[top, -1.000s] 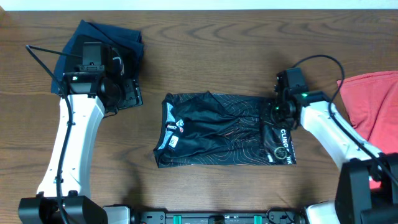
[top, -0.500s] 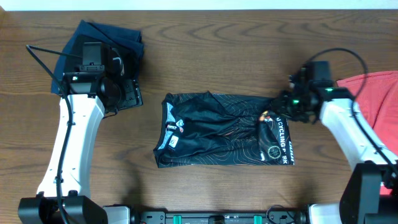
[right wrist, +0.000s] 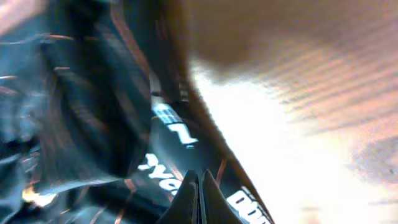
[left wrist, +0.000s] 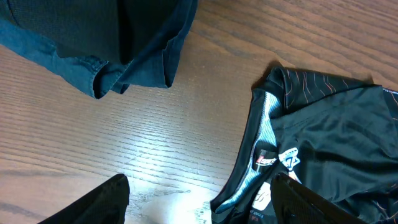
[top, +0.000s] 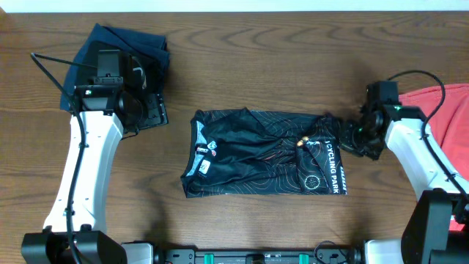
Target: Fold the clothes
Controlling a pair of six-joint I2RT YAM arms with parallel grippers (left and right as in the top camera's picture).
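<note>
Even overhead light is falling on the wooden table (top: 256, 59), giving a sharp picture with only faint, soft shadows. In the left wrist view a pale glare is shining off the wood near the bottom, while the right wrist view is smearing heavily, white glare washing out the table beside the blurred jersey (right wrist: 81, 106).

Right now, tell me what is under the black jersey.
Only the wooden table shows around the black jersey; nothing sticks out from beneath. Its fabric hides anything directly below.

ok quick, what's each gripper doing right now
left gripper: jaws open, holding nothing
right gripper: jaws shut at the jersey edge; grip on it cannot be told
</note>
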